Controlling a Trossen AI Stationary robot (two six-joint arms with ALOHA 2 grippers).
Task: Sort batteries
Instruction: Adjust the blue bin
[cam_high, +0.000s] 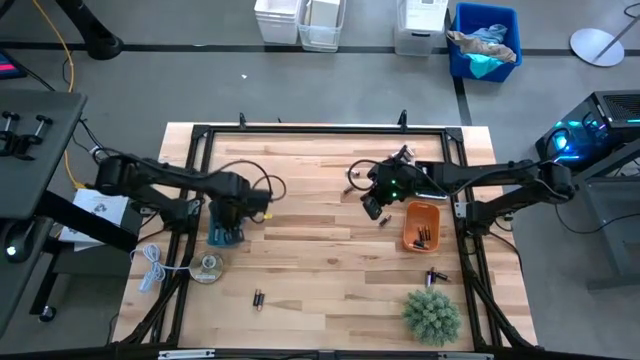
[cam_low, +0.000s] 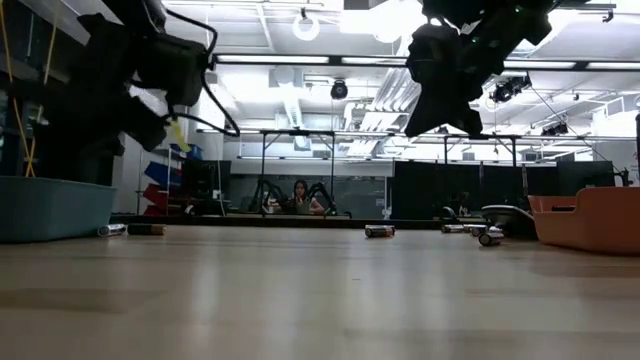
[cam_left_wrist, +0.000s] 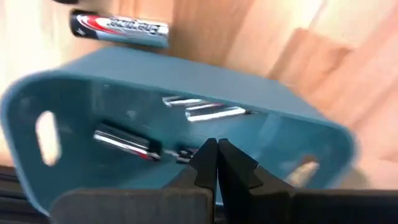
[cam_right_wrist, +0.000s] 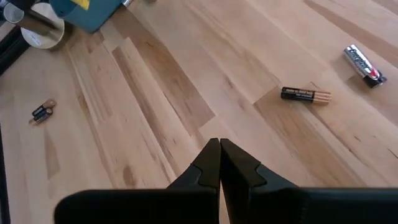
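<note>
left gripper (cam_left_wrist: 216, 163) hanging over the blue tray (cam_high: 226, 235) at the table's left, jaws closed on nothing; batteries (cam_left_wrist: 202, 109) lying inside the tray, two more (cam_left_wrist: 118, 28) just outside it. loose batteries (cam_high: 258, 298) sitting near the front edge. right gripper (cam_right_wrist: 219, 163) hovering centre-right, jaws closed, empty. orange tray (cam_high: 421, 224) holding cells at right.

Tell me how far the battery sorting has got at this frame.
Partly done. Batteries already lie in the blue tray and the orange tray. Nothing is in hand: the left gripper is shut empty over the blue tray, the right gripper shut empty above the table. Left: loose batteries on the table.
</note>
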